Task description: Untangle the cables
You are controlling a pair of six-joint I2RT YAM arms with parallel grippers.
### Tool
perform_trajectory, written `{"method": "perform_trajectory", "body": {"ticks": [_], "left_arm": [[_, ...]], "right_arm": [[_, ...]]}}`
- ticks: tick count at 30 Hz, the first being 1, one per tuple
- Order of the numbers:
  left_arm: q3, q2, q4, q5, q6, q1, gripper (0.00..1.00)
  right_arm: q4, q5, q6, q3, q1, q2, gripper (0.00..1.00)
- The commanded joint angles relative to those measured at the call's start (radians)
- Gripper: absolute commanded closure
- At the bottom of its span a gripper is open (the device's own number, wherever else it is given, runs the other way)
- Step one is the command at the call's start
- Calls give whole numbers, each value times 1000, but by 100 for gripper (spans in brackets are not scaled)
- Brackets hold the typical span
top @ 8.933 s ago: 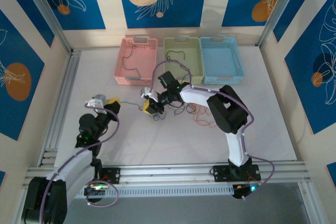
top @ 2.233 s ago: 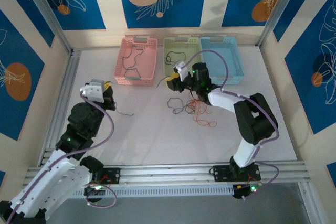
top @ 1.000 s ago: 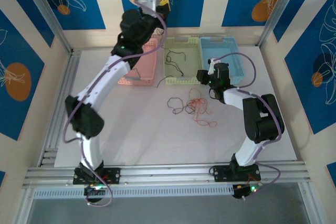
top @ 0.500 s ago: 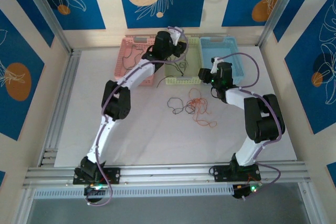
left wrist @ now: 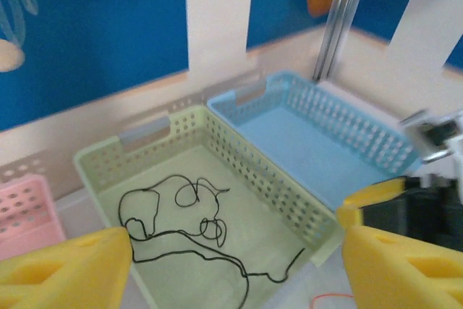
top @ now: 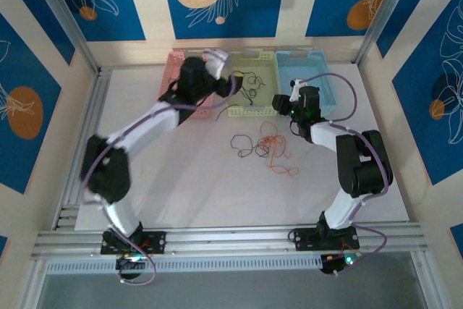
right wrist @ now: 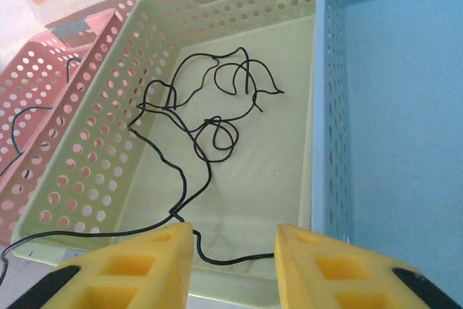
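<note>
While the black cable (right wrist: pixel 187 182) lies looped in the middle of the green basket (right wrist: pixel 87 150), its tail runs to the bottom of the right wrist view. There it passes between the yellow fingers of the right gripper (right wrist: pixel 233 231), which stand partly apart and pinch nothing. Whether that tail hangs over the basket's near wall cannot be told. If those fingers closed by chance, or brushed the tail while moving off, they would likely drag the sorted cable back out.

In the left wrist view the left gripper (left wrist: pixel 237 242) is spread wide and empty, one finger in each lower corner, above the same basket. The right gripper's black-and-yellow body sits at the right edge of that view. With both arms crowded over one basket, a careless move by either could knock them together or tip the light basket.

At the centre of the top view the tangle (top: pixel 262 148) lies on the white table (top: pixel 188 179), an orange-red cable (top: pixel 276 153) interlaced with a dark cable (top: pixel 242 146). Lifting either one fast would probably haul the other along or tighten the knot.
</note>
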Motion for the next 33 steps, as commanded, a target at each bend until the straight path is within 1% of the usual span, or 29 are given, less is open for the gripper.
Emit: {"method": "perform_trajectory", "body": {"ticks": [1, 2, 4, 6, 8, 11, 15, 18, 19, 21, 23, 26, 29, 33], "left_arm": [[-328, -183, 282, -41, -104, -9, 24], [-429, -238, 327, -51, -112, -9, 24], [-577, -326, 348, -101, -113, -9, 24], [-678, -397, 333, -142, -104, -10, 25], [-758, -462, 303, -160, -87, -8, 25], [-846, -533, 296, -205, -57, -8, 25], [-925, -571, 334, -271, 17, -9, 25], [-1006, -536, 487, -316, 53, -4, 25], [-1008, -531, 488, -321, 51, -4, 25], [-980, -532, 426, -296, 45, -3, 25], [-968, -500, 422, -299, 41, -3, 25], [-934, -485, 342, -344, 28, -3, 26], [-947, -492, 358, -357, 23, -4, 26], [-950, -494, 358, -364, 20, -3, 26]], "right_arm": [[37, -8, -7, -20, 2, -40, 64], [39, -6, -11, -21, 5, -41, 64], [46, -7, -17, -23, 10, -41, 64], [51, -8, -31, -23, 19, -45, 64], [43, 2, -42, -19, 29, -43, 64], [38, 11, -60, -12, 37, -40, 65], [52, 30, -74, -23, 40, -50, 65], [61, 42, -83, -30, 46, -65, 65], [61, 43, -92, -30, 52, -70, 65], [47, 53, -107, -20, 64, -72, 65], [-29, 55, -115, 14, 79, -86, 65], [-214, 71, -135, 102, 119, -132, 65], [-468, 171, -134, 209, 189, -174, 65], [-666, 153, -135, 250, 279, -202, 65]]}}
